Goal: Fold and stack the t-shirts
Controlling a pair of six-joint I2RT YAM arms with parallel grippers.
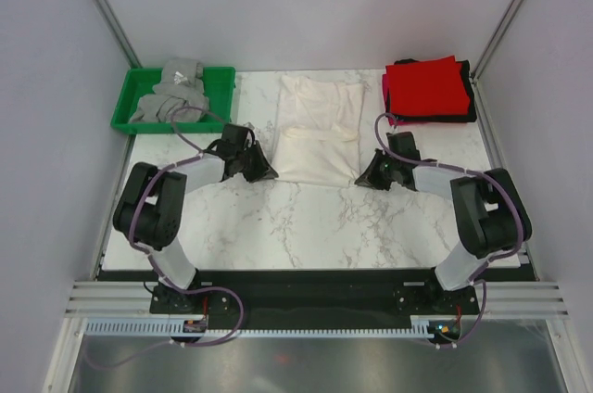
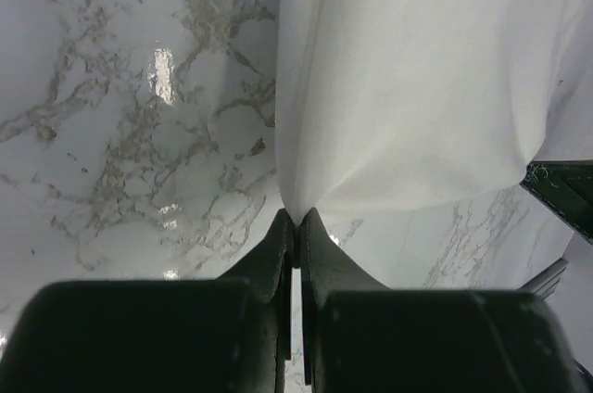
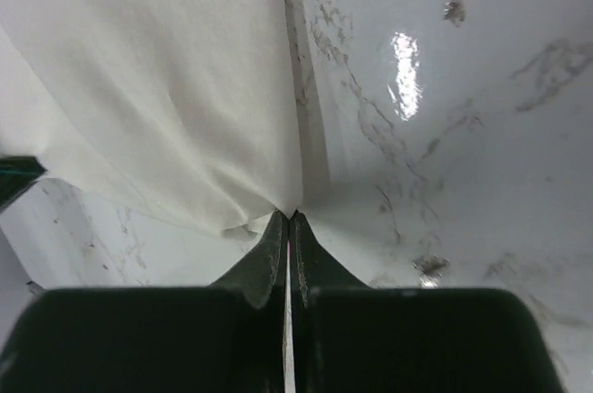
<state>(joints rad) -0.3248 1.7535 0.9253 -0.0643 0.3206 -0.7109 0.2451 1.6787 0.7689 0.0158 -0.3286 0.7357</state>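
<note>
**Both grippers clamped on near corners of white shirt**

White shirt (image 1: 320, 129) lies flat mid-table (image 1: 306, 226), folded narrow. Left gripper (image 2: 296, 219) is pinched on its near left corner and right gripper (image 3: 289, 217) on its near right corner, cloth puckered at both tips. Red shirt (image 1: 426, 85) tops the far-right stack. Grey shirt (image 1: 176, 87) sits in the tray (image 1: 130, 106), far left.

Right gripper (image 3: 290, 218) pinches white t-shirt (image 3: 157, 78) corner on marble table (image 3: 463, 133)
</note>
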